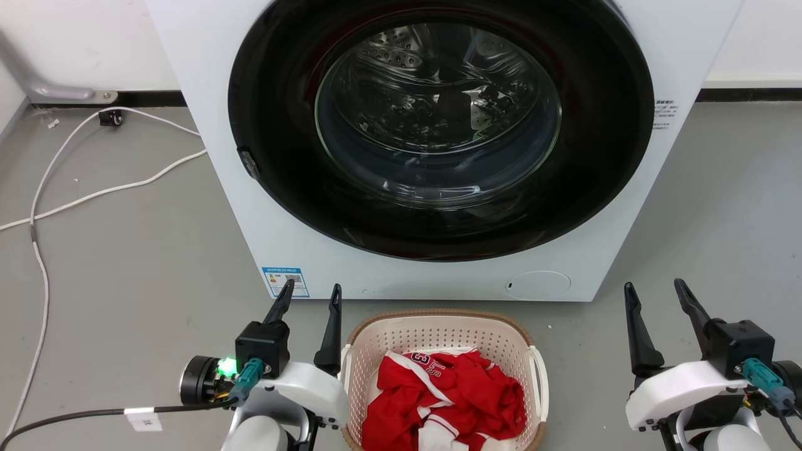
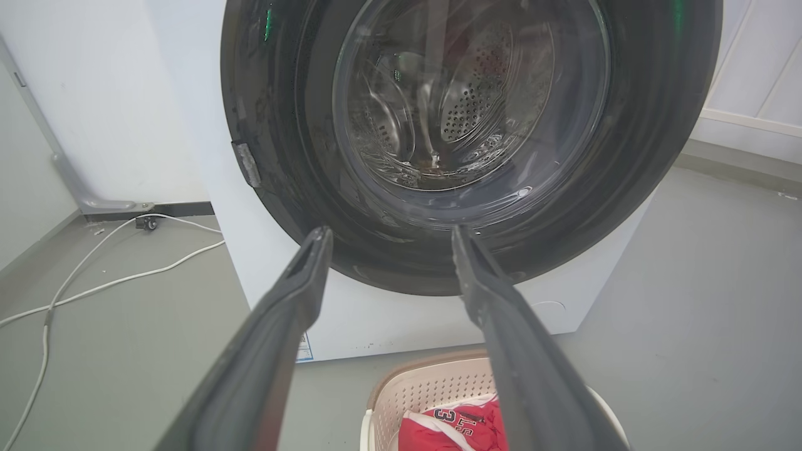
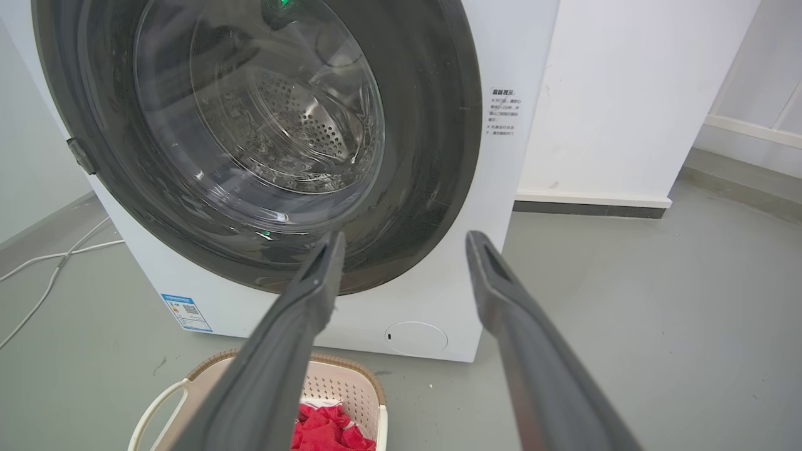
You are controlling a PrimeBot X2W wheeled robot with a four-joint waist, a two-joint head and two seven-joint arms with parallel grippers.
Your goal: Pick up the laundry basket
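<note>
So the laundry basket (image 1: 438, 333) is sitting on the grey floor (image 1: 125, 269), right in front of the white front-load washer (image 1: 401, 282) and just below its big round glass door (image 1: 438, 113). There's a crumpled red jersey (image 1: 451, 391) with white trim and numbers inside it. The brown woven-look rim runs round the top, and there's a white handle on each side.

The left gripper (image 1: 312, 289) is just beside the basket's left handle. Its jaws are wide apart, holding nothing, with the fingers pointing up toward the washer. The inner finger looks super close to that handle in the head view, but I honestly can't tell if it's touching.

The right gripper (image 1: 654, 287) is off to the basket's right, with a clear stretch of floor between it and the right handle. Its jaws are also wide and not gripping anything. So the basket is between the two, but a lot nearer the left one.

A white cable (image 1: 37, 207) snakes across the floor to the left of the washer, and a little blue label (image 1: 286, 280) is stuck on the washer's lower left corner.
</note>
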